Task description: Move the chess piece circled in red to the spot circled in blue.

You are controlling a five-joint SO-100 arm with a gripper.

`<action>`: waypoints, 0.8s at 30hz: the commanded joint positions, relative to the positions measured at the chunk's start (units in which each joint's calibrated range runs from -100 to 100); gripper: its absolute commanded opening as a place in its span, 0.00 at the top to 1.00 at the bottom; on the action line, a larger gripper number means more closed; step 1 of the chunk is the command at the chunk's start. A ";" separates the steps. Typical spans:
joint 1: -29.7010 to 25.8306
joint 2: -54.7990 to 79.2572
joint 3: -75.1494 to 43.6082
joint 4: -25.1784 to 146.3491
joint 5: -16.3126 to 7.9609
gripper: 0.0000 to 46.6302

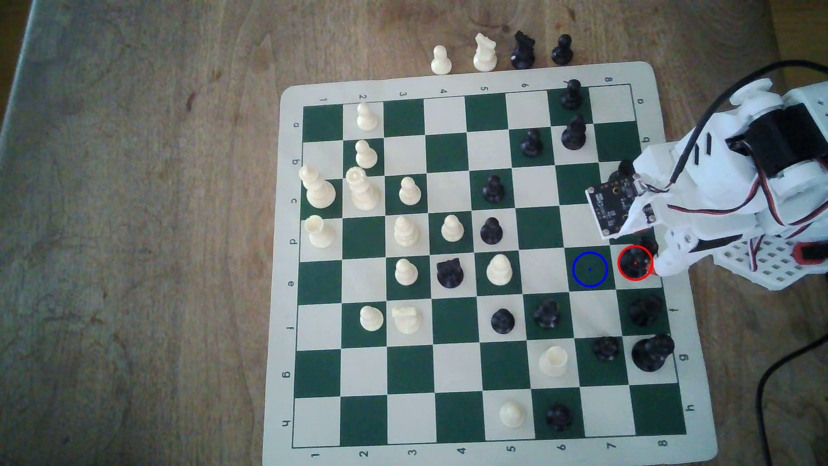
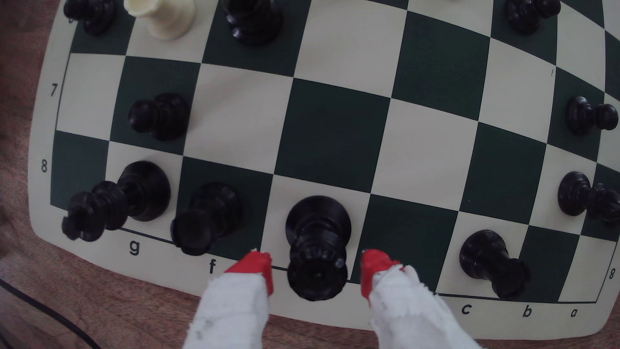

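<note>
The chess piece circled in red (image 1: 635,264) is a tall glossy black piece standing on a cream square at the board's edge, on the exterior view's right. In the wrist view this piece (image 2: 317,248) stands upright between my red-tipped fingers (image 2: 258,265). My gripper (image 2: 317,268) is open, with a gap on each side of the piece's head. From outside, my gripper (image 1: 650,256) sits over the red ring. The spot circled in blue (image 1: 590,269) is the bare dark green square beside the piece, toward the board's middle; this square (image 2: 335,131) lies just beyond the piece in the wrist view.
Black pieces flank the circled one along the edge row: one a square away (image 2: 204,218), another two squares off (image 2: 493,261). A black bishop (image 2: 157,115) stands diagonally off the blue spot. Captured pieces (image 1: 484,53) sit off the board. A cable (image 1: 770,381) runs beside the board.
</note>
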 commanded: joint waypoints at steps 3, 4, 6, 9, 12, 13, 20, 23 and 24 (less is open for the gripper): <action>-0.62 1.35 -1.26 -1.55 0.15 0.76; -0.62 1.51 -1.26 -1.88 0.15 0.78; -0.78 1.60 -1.26 -1.88 0.15 0.80; -1.56 1.85 -1.26 -1.72 -0.10 0.81; -2.58 1.77 -1.26 -1.39 -0.29 0.84; -2.66 1.77 -1.26 -1.31 -0.29 0.86; -3.20 3.72 -10.60 2.87 -1.17 0.99; -3.13 6.95 -14.95 2.38 -1.22 0.99; -3.13 8.05 -15.86 1.72 -1.32 0.99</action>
